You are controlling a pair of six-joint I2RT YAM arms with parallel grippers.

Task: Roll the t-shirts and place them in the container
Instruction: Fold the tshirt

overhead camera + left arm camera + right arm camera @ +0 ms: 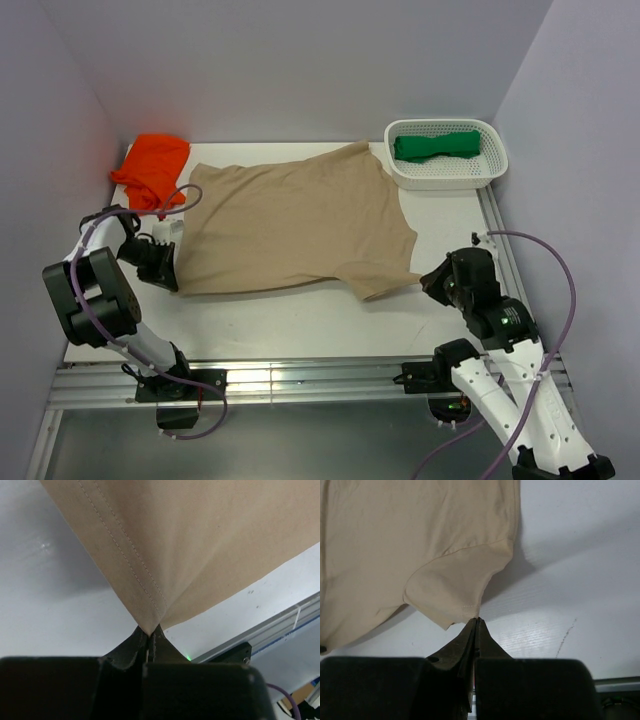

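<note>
The tan t-shirt (300,225) lies spread flat across the white table (300,320), with its hem to the left and its collar to the right. My left gripper (176,268) is shut on the near hem corner. In the left wrist view the tan t-shirt (200,545) runs down to a point between the shut left gripper (150,632). My right gripper (427,279) is shut on the edge of the near sleeve. In the right wrist view that sleeve (450,592) meets the tips of the right gripper (478,621). An orange t-shirt (150,168) lies crumpled at the back left.
A white perforated basket (490,165) stands at the back right with a rolled green t-shirt (438,145) in it. Grey walls close in on three sides. A metal rail (300,380) runs along the table's near edge.
</note>
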